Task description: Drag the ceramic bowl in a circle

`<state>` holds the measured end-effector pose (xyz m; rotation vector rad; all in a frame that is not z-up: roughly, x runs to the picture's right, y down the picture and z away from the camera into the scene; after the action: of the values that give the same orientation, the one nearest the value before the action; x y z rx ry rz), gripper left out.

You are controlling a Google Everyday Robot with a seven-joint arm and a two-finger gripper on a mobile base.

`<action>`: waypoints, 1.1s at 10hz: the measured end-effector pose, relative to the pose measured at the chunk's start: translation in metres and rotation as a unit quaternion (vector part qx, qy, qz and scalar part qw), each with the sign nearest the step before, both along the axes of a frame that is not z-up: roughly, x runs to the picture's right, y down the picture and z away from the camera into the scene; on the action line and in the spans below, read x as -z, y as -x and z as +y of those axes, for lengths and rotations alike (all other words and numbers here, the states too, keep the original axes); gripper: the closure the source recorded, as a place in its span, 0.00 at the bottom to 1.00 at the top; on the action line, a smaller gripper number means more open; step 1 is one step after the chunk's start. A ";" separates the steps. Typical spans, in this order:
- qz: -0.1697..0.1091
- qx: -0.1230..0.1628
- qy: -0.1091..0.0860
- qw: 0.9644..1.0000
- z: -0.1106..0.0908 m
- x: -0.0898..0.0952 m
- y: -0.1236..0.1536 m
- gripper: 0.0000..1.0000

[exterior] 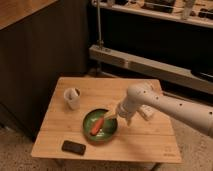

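While the pincer [112, 117] hovers released at the right rim of the ceramic bowl [90, 121], the dish spreads leftward from it on the table [145, 142].

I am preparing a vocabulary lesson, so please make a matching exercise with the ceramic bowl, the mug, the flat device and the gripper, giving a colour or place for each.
Column one:
1 ceramic bowl
2 mug
3 flat device
4 gripper

Column two:
A white
B at the bowl's rim
C green
D black

Pairs: 1-C; 2-A; 3-D; 4-B
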<state>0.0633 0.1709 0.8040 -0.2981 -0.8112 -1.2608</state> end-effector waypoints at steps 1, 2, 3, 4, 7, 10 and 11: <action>-0.001 0.001 0.002 1.000 0.001 -0.002 0.000 0.20; -0.001 0.002 0.003 1.000 0.002 -0.005 0.001 0.20; -0.001 0.001 0.003 1.000 0.002 -0.007 0.001 0.20; -0.002 0.002 0.006 1.000 0.003 -0.009 0.001 0.20; -0.002 0.005 0.009 1.000 0.006 -0.015 0.005 0.20; 0.003 0.005 0.013 1.000 0.008 -0.019 0.006 0.39; 0.003 0.007 0.014 1.000 0.008 -0.021 0.008 0.42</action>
<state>0.0555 0.1791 0.8245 -0.3313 -0.8235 -1.2610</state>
